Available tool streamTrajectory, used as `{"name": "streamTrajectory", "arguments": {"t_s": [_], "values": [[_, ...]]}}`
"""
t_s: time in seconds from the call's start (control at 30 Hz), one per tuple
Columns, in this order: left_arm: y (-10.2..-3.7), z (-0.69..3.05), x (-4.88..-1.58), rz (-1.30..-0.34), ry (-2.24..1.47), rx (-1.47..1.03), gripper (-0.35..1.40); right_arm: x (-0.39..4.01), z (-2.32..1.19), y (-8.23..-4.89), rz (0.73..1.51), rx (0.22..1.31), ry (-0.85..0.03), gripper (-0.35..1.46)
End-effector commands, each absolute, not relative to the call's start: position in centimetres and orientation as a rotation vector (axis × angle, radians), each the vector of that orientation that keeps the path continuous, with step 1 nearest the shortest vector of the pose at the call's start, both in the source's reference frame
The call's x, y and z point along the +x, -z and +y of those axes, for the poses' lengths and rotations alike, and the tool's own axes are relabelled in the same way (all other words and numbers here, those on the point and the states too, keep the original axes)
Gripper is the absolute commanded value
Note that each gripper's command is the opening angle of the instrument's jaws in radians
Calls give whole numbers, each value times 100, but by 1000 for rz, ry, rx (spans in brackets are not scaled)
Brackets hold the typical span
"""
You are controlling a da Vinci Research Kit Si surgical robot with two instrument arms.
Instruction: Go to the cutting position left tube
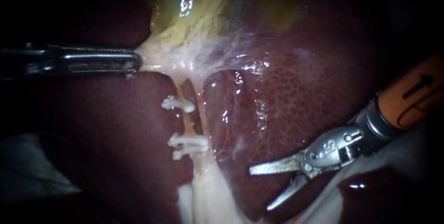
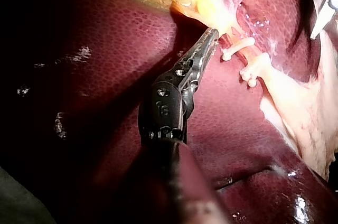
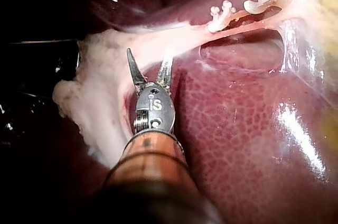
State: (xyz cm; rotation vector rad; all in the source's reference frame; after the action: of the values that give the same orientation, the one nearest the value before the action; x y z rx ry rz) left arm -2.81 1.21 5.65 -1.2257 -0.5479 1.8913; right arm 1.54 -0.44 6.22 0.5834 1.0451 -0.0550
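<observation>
The left instrument (image 1: 135,62) has its jaws closed on the pale tissue (image 1: 155,57) just under the gallbladder (image 1: 194,2). The left tube (image 1: 187,121) runs down over the liver (image 1: 296,103) and carries white clips (image 1: 177,104) above and below a bare part. The right instrument (image 1: 260,189) has its blades spread open with nothing between them, over the liver and well apart from this tube

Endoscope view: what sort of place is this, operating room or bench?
Likely a surgical bench, seen close up: a liver and yellowish gallbladder, white clips on a tube, the left instrument gripping the gallbladder, the right instrument open nearby.
</observation>
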Motion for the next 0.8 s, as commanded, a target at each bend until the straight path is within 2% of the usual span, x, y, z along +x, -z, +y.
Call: {"name": "streamTrajectory", "arguments": {"t_s": [0.03, 0.23, 0.33, 0.57, 0.8], "values": [[-565, 120, -283, -546, -1890, -1228, -35, 163, -41, -625, 1039, 589, 46, 143], [-561, 116, -286, -535, -1894, -1227, -35, 201, -26, -642, 979, 678, -102, 143], [-558, 114, -288, -537, -1893, -1227, -35, 215, -19, -650, 967, 688, -136, 143], [-551, 110, -292, -540, -1898, -1232, -35, 242, -7, -671, 953, 691, -176, 143], [-546, 106, -297, -541, -1903, -1236, -35, 246, -2, -695, 943, 700, -194, 143]]}}
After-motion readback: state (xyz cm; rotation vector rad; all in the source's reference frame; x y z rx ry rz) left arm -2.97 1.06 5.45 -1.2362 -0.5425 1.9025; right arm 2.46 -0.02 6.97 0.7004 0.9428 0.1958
